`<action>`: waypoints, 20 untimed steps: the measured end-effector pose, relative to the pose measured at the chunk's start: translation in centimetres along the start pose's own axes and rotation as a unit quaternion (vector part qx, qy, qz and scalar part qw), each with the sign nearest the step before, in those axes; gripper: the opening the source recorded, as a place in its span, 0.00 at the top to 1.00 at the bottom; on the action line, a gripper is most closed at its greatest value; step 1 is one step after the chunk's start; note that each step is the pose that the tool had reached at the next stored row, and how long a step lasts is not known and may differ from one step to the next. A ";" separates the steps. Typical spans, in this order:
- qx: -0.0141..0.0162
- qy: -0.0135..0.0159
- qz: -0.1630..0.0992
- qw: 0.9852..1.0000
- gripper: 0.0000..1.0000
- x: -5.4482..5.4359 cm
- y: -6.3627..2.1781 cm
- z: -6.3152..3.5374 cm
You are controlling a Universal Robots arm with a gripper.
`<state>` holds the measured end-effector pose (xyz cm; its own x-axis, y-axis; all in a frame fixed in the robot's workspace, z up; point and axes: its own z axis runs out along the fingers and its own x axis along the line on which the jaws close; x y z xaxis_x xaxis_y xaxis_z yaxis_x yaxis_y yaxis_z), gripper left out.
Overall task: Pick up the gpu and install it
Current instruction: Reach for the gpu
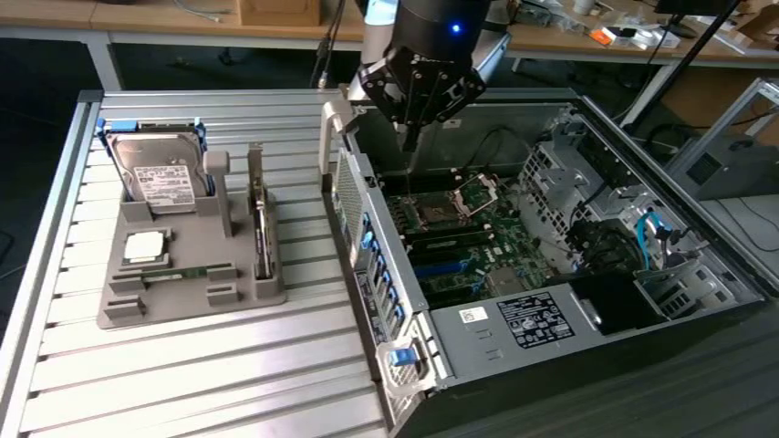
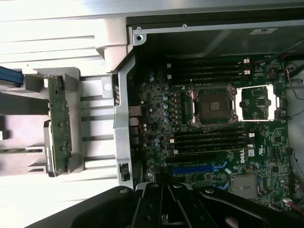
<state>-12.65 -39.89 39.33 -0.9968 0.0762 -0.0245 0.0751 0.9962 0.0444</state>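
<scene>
The end effector [image 1: 410,146] hangs over the open computer case [image 1: 353,193], above its motherboard [image 1: 475,265], fingers pressed together and empty. The gpu [image 1: 259,219] stands on edge in a grey holder [image 1: 182,306] on the slatted bench [image 1: 219,365], near a hard drive [image 1: 164,178].

Hard drive [image 1: 164,173], processor chip [image 1: 145,245] and memory stick [image 1: 182,273] sit in a grey holder [image 1: 182,308].

White letters [image 2: 244,155] on the motherboard [image 2: 159,114], past the memory slots from the CPU socket [image 2: 211,105], seem to read DELL, turned sideways. The white label [image 1: 168,184] on the hard drive and the black label [image 1: 531,319] on the case, well apart from that socket, carry print too fine to read.
</scene>
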 end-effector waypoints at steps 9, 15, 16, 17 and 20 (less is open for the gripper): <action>0.000 0.000 0.000 1.000 0.89 0.5 -0.04 -0.01; 0.000 0.000 0.000 1.000 0.89 0.9 -0.06 -0.03; 0.000 0.000 0.000 1.000 0.89 0.9 -0.07 -0.02; 0.000 0.000 0.000 1.000 0.89 0.9 -0.07 -0.03; 0.000 0.000 0.000 1.000 0.89 1.0 -0.08 -0.03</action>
<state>-13.68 -39.89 39.33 -0.9968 0.0763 -0.0245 0.0751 0.9962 0.0444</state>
